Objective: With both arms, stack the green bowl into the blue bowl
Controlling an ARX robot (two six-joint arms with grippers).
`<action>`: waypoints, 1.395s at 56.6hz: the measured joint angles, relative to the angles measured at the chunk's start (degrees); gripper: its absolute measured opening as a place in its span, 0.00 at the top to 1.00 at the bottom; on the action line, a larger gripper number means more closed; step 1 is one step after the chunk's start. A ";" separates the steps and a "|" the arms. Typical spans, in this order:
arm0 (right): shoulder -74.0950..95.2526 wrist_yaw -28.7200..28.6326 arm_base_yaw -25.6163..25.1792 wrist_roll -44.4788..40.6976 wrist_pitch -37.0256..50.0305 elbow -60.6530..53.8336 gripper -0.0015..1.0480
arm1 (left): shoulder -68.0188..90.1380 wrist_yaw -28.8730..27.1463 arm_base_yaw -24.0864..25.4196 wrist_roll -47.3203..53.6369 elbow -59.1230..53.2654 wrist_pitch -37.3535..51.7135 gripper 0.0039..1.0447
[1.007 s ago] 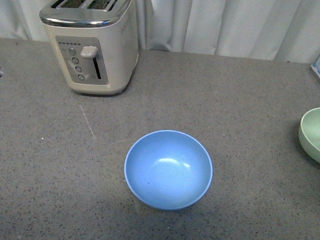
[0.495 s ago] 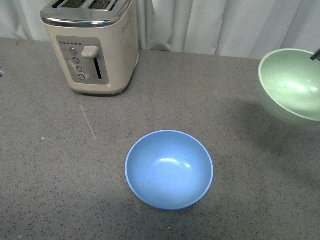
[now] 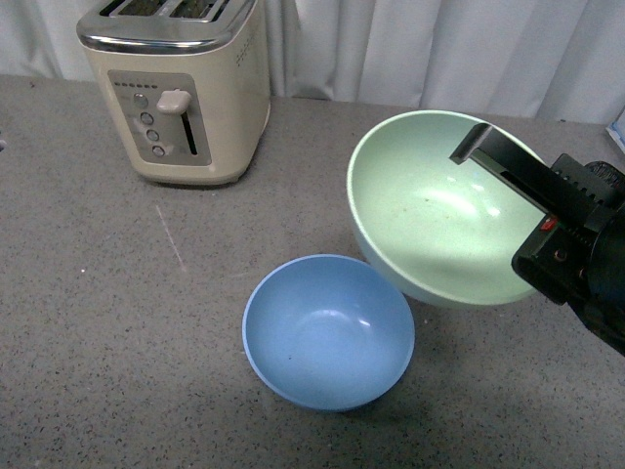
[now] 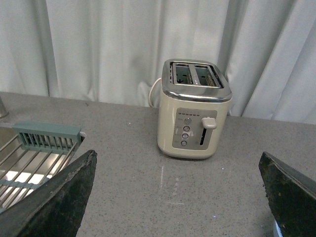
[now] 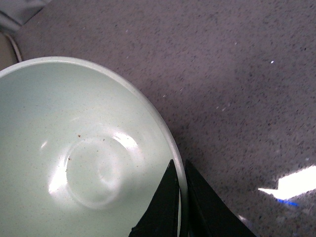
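The blue bowl [image 3: 328, 332] rests upright on the grey counter, at the lower middle of the front view. The green bowl [image 3: 430, 210] hangs in the air just right of and behind it, tilted, its lower edge overlapping the blue bowl's far right rim. My right gripper [image 3: 476, 147] is shut on the green bowl's rim; in the right wrist view the two fingers [image 5: 180, 187] pinch the rim of the green bowl [image 5: 74, 158] from inside and outside. My left gripper [image 4: 177, 197] is open over bare counter, and a sliver of the blue bowl [image 4: 277, 230] shows beside one finger.
A cream toaster [image 3: 181, 88] stands at the back left, with a white curtain [image 3: 439, 49] behind the counter. A metal dish rack [image 4: 29, 158] lies to the left in the left wrist view. A blue-edged object [image 3: 617, 132] sits at the far right.
The green bowl has travelled from the right edge up and leftward, and now hangs close beside the blue bowl. The right arm has come into the front view. The blue bowl has stayed put.
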 joint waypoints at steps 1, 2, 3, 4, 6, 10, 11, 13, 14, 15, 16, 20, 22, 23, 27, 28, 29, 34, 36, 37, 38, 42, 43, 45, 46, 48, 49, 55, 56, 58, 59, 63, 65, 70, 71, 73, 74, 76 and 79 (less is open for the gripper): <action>-0.46 0.11 1.18 0.70 -0.48 -0.02 0.98 | 0.00 0.00 0.00 0.00 0.00 0.00 0.06; -0.70 0.04 1.77 1.14 -0.74 -0.02 0.98 | 0.00 0.00 0.00 0.02 0.00 0.00 0.06; -0.87 0.33 2.47 1.53 -1.03 -0.04 0.98 | 0.00 0.00 0.00 0.00 0.00 0.00 0.06; -0.94 0.68 2.89 2.12 -1.36 -0.07 0.98 | 0.00 0.00 0.00 0.00 0.00 0.00 0.06; -1.03 1.57 3.89 3.32 -2.16 -0.15 0.98 | -0.02 -0.02 0.00 0.00 0.00 0.00 0.06; -1.03 1.79 4.96 4.55 -2.38 -0.72 0.98 | 0.00 -0.02 0.00 0.00 0.00 0.00 0.06; -1.03 1.75 5.25 4.92 -2.54 -0.90 0.98 | 0.00 0.02 0.00 0.00 0.00 0.00 0.06; -0.98 1.64 5.73 5.60 -2.73 -1.07 0.98 | 0.00 0.00 0.00 0.02 0.00 0.00 0.06; -0.96 1.68 5.88 5.73 -2.71 -1.14 0.98 | 0.00 0.00 0.00 0.02 0.00 0.00 0.06; -0.94 1.68 5.95 5.99 -2.67 -1.20 0.98 | 0.00 0.02 0.00 0.02 0.00 0.00 0.06; -0.92 1.66 6.03 6.27 -2.69 -1.20 0.98 | 0.00 0.02 0.00 0.02 0.00 0.00 0.06; -0.59 1.64 6.49 7.04 -2.64 -1.20 0.98 | 0.00 -0.02 0.00 0.00 0.00 0.00 0.06; -0.31 1.64 6.82 7.04 -2.19 -1.20 0.98 | 0.00 0.00 0.00 0.00 0.00 0.00 0.06; -0.24 1.73 6.95 7.04 -2.23 -1.20 0.98 | 0.00 0.00 0.00 0.00 0.00 0.00 0.06; 0.33 2.67 7.30 7.15 -2.47 -1.18 0.98 | 0.00 -0.02 0.00 0.00 0.00 0.00 0.06; 0.55 2.69 7.32 7.30 -2.56 -1.18 0.98 | 0.00 0.00 0.00 0.00 0.00 0.00 0.06; 0.74 2.62 7.41 7.50 -2.60 -1.18 0.98 | 0.00 0.02 0.00 0.02 0.00 0.00 0.06; 1.70 2.51 7.76 7.98 -2.23 -1.20 0.98 | 0.00 0.00 0.00 0.02 0.00 0.00 0.06; 2.05 2.49 8.28 8.17 -1.90 -1.31 0.98 | 0.00 -0.04 0.00 0.00 0.00 0.00 0.06; 2.40 1.73 8.48 8.26 -1.55 -1.31 0.98 | 0.00 0.02 0.00 0.02 0.00 0.00 0.06; 2.73 1.49 8.57 8.33 -1.20 -1.33 0.98 | 0.00 0.02 0.00 0.02 0.00 0.00 0.06; 4.02 1.44 8.68 8.33 0.33 -1.62 0.98 | 0.00 -0.02 0.00 0.00 0.00 0.00 0.06; 4.28 1.40 8.68 8.35 0.63 -1.64 0.98 | 0.00 0.00 0.00 0.00 0.00 0.00 0.06; 4.87 1.57 8.90 8.55 0.90 -1.73 0.98 | 0.00 0.00 0.00 0.00 0.00 0.00 0.06; 5.18 1.66 9.27 8.63 0.94 -1.75 0.98 | -0.02 -0.04 0.00 0.00 0.00 0.00 0.06; 5.46 0.98 9.70 8.61 1.05 -1.97 0.98 | 0.00 0.04 0.00 0.07 0.00 0.00 0.06; 5.55 0.85 9.92 8.57 1.05 -2.05 0.98 | 0.00 0.09 0.00 0.04 0.00 0.00 0.06; 6.10 0.94 11.65 8.81 1.18 -2.25 0.98 | -0.02 0.02 0.00 0.04 0.00 0.00 0.06; 6.12 0.92 11.82 8.83 1.20 -2.25 0.98 | 0.00 0.02 0.00 0.04 0.00 0.00 0.06; 6.21 0.83 12.26 8.83 1.29 -2.25 0.98 | 0.00 0.00 0.00 0.04 0.00 0.00 0.06; 6.25 0.74 12.50 8.85 1.33 -2.25 0.98 | 0.00 0.00 0.00 0.04 0.00 0.00 0.06; 6.47 0.79 12.83 8.87 1.42 -2.23 0.98 | 0.00 0.00 0.00 0.04 0.00 0.00 0.06; 6.54 0.81 12.90 8.87 1.42 -2.25 0.98 | 0.00 -0.02 0.00 0.04 0.00 0.00 0.06; 6.58 1.01 12.96 8.83 1.40 -2.23 0.98 | 0.00 0.00 0.00 0.04 0.00 0.00 0.06; 6.58 1.20 12.94 8.79 1.36 -2.23 0.98 | 0.00 0.00 0.00 0.04 0.00 0.00 0.06; 6.58 2.03 12.94 8.66 1.01 -2.23 0.98 | 0.00 0.02 0.00 0.04 0.00 0.00 0.06; 6.58 2.36 12.94 8.48 0.96 -2.23 0.98 | 0.00 0.00 0.00 0.04 0.00 0.00 0.06; 6.58 3.15 12.90 8.37 1.07 -2.23 0.94 | 0.00 0.00 0.00 0.04 0.00 0.00 0.06; 6.51 3.65 12.74 8.24 1.05 -2.21 0.87 | 0.00 0.00 0.00 0.04 0.00 0.00 0.06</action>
